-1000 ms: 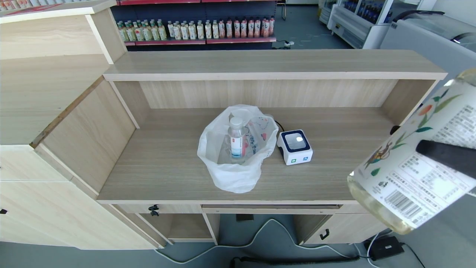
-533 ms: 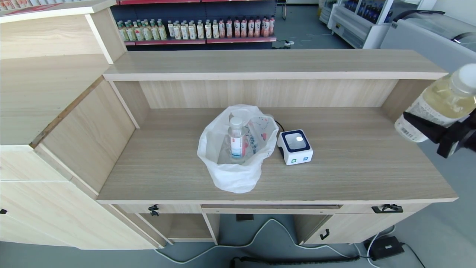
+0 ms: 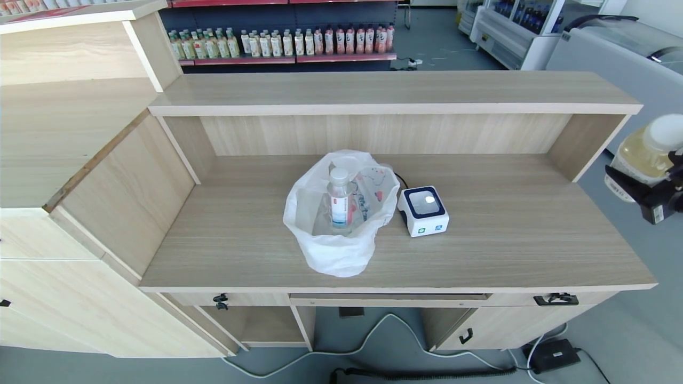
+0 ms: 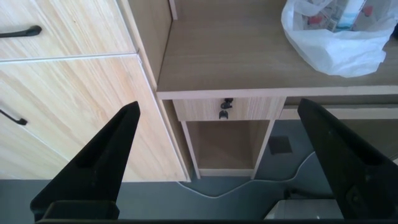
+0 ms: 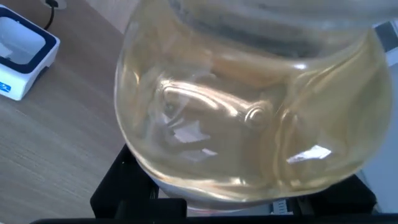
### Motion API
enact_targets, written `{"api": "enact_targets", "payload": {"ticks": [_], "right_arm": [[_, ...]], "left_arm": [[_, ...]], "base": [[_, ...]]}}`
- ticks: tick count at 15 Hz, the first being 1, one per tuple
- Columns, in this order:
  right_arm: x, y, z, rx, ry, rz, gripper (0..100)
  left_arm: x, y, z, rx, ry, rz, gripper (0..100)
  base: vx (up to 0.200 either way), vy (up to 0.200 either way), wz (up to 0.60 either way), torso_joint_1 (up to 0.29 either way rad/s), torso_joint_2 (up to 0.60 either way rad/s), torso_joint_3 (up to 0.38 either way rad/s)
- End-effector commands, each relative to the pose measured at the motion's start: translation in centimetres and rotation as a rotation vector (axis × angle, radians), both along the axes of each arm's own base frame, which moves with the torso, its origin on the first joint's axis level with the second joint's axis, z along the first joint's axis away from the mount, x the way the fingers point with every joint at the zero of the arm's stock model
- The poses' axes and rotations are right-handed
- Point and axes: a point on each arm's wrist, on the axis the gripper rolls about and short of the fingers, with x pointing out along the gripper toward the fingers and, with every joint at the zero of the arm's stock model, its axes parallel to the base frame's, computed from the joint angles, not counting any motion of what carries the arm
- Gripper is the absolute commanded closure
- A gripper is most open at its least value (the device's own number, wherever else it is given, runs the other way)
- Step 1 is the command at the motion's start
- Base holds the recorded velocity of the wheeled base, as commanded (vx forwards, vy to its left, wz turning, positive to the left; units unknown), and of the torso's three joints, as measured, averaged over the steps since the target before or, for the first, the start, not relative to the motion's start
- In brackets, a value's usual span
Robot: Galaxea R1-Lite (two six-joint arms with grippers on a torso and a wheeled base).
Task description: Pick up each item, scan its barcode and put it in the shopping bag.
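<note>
Head view: right tool [image 3: 637, 188] pinches the bottle [image 3: 646, 148]; left wrist view: left tool [image 4: 217, 107] spread.

A light-wood checkout counter [image 3: 507, 234] with a raised back ledge [image 3: 395, 90] and drawers [image 3: 512, 299] stands on a grey floor [image 3: 640, 341] trailed with cables [image 3: 427, 375], a matching cabinet [image 3: 64, 160] at its left, and behind it stand red shelves [image 3: 341, 57] of bottled drinks [image 3: 283, 42] and a display freezer [image 3: 504, 32].
</note>
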Motion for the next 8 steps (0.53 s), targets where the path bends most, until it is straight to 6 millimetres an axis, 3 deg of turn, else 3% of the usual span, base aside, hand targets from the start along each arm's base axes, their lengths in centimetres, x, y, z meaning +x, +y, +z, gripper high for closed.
{"api": "enact_targets", "payload": {"ticks": [1,5,8], "right_arm": [[0.9,-0.3,-0.4,-0.027,0.012,-0.009,100],[3.1,-0.6,-0.7,-0.149,-0.028,0.037,100],[5.8,-1.0,-3.7,-0.264,0.022,0.169,100]], "left_arm": [[0.0,0.0,0.0,0.000,-0.001,0.001,0],[0.0,0.0,0.0,0.000,-0.001,0.001,0],[0.0,0.0,0.0,0.000,-0.001,0.001,0]], "base": [[0.000,0.000,0.60,0.002,0.01,-0.002],[0.000,0.000,0.60,0.004,0.00,-0.001],[0.000,0.000,0.00,0.000,0.00,0.000]]}}
